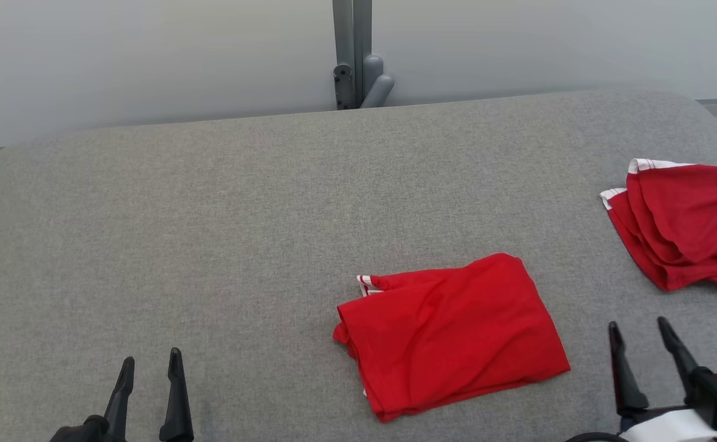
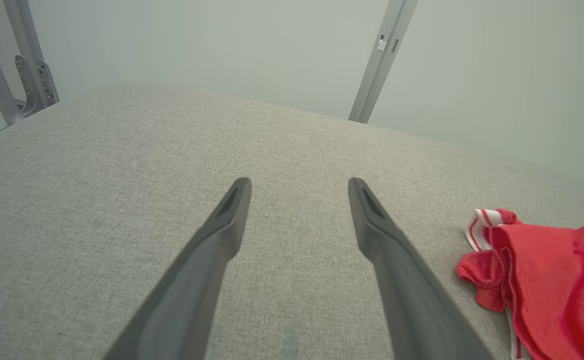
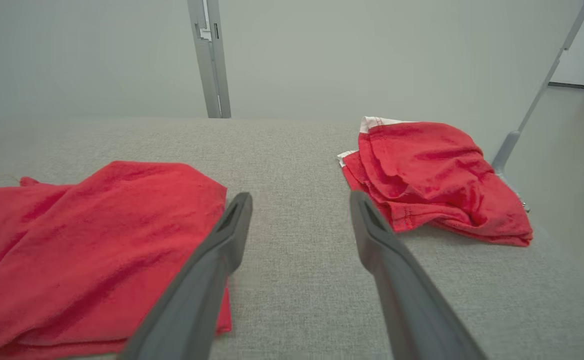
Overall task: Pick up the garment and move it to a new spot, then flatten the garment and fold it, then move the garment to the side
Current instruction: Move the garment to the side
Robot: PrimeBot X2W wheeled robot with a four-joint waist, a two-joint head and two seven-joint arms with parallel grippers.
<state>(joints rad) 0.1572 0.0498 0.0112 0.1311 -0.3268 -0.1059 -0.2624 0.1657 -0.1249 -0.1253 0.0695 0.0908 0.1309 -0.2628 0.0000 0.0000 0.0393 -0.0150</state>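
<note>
Head view: red garment (image 1: 450, 334) lies folded on grey tabletop (image 1: 211, 215), centre-right, near front edge. 2nd red garment (image 1: 687, 224) w/ white trim sits crumpled at far right, well apart from it. L hand (image 1: 151, 356) at lower left, fingers apart, empty. R hand (image 1: 638, 322) at lower right, fingers apart, just beside folded garment.

L wrist view: L hand (image 2: 299, 181) spread over bare fabric; red garment (image 2: 547, 280) off to the right.

R wrist view: R hand (image 3: 300, 194) spread, empty, btwn red garment (image 3: 87, 225) and 2nd red garment (image 3: 432, 170).
</note>
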